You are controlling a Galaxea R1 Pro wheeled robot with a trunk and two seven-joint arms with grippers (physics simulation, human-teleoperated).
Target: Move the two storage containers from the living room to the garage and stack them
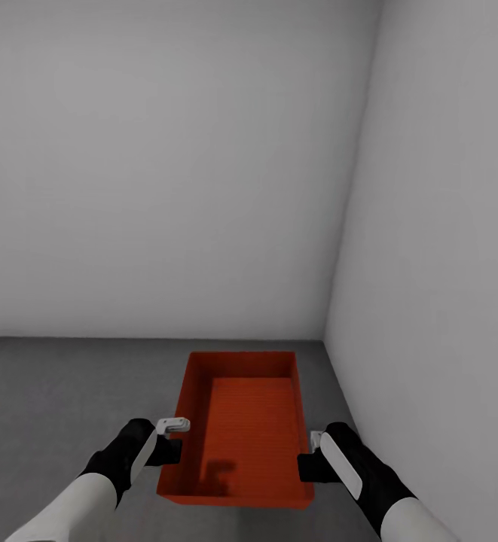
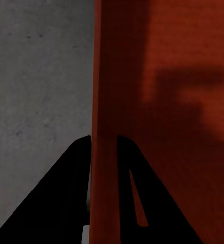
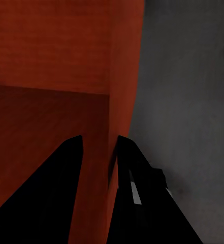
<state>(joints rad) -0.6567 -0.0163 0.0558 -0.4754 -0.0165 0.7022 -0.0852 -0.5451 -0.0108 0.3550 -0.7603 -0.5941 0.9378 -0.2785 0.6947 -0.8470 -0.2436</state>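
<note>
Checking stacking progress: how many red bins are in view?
1. The bin is held between the left gripper and right gripper, above the grey floor near the corner. A second may be out of frame.

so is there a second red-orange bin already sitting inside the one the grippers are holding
No, the open red-orange rectangular bin held between the left gripper and right gripper has a bare ribbed bottom with just a shadow on it.

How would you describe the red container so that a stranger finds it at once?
Find the corner where two pale grey walls meet the dark grey floor. Before it, the storage container sits between the left hand and right hand: the one red-orange, lidless, rectangular thing.
</note>
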